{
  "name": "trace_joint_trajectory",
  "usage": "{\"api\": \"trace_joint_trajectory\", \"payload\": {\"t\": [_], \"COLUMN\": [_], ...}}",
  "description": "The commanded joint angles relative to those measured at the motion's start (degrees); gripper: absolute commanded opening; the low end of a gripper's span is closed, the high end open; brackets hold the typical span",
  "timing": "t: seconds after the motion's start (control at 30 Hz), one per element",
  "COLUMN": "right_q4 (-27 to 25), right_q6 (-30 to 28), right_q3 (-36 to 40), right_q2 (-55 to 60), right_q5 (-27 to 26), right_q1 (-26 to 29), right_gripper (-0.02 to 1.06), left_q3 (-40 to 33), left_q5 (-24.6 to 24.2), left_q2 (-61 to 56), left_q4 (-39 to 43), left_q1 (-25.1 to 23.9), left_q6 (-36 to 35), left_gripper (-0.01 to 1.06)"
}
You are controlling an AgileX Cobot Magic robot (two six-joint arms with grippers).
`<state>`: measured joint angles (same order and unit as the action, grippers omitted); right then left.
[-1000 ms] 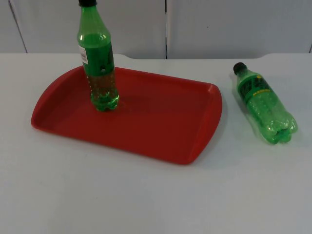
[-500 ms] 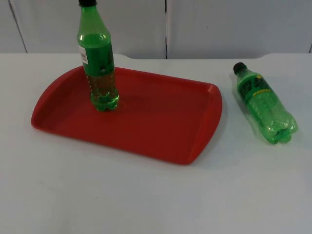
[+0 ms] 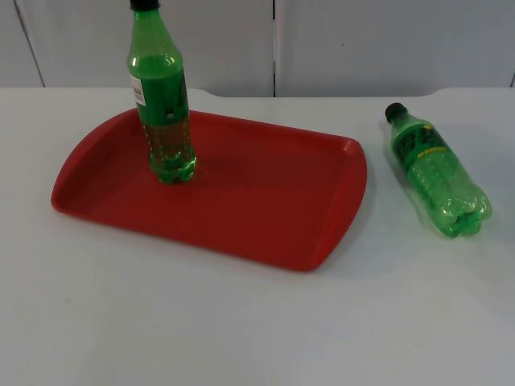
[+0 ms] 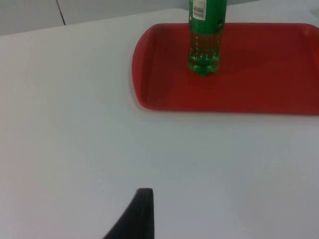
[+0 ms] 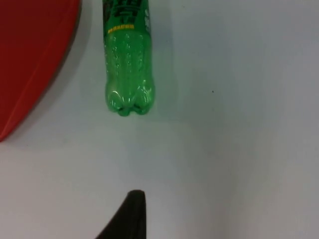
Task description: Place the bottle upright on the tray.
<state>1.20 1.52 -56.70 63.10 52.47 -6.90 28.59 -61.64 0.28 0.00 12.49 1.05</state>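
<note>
White desk runs back to a grey partition wall, and from the top view you see a red tray (image 3: 241, 201) with one green bottle (image 3: 163, 104) already standing upright on its far left part, while a second green bottle (image 3: 434, 170) lies on its side on the desk just right of the tray, apart from it. Its long axis runs away from you, black cap (image 3: 393, 111) toward the wall, base toward the near edge. Through the left wrist view the standing bottle sits on the tray well ahead of the waiting left end effector. Through the right wrist view the lying bottle's base faces the right end effector; whether either end effector is spread, you cannot tell. It looks empty, so probably light, smooth and prone to rolling; take it across the labelled middle.
</note>
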Motion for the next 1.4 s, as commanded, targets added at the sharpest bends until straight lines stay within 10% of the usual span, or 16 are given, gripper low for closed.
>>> {"api": "trace_joint_trajectory", "payload": {"t": [0.0,1.03,1.37], "right_q4": [-0.3,-7.8,-10.4], "right_q6": [-0.7,-2.6,-2.6], "right_q3": [-2.4,-60.4,-69.0], "right_q2": [3.8,63.8,76.0], "right_q5": [-1.3,13.7,14.6], "right_q1": [0.4,-3.0,-4.1], "right_gripper": [1.04,1.04,1.04], "left_q3": [-0.2,-0.2,-0.2], "left_q5": [0.0,0.0,0.0], "left_q2": [-0.3,-0.3,-0.3], "left_q4": [-0.5,-0.5,-0.5], "left_q1": [0.1,0.1,0.1], "left_q6": [0.2,0.2,0.2], "left_gripper": [1.05,1.05,1.05]}}
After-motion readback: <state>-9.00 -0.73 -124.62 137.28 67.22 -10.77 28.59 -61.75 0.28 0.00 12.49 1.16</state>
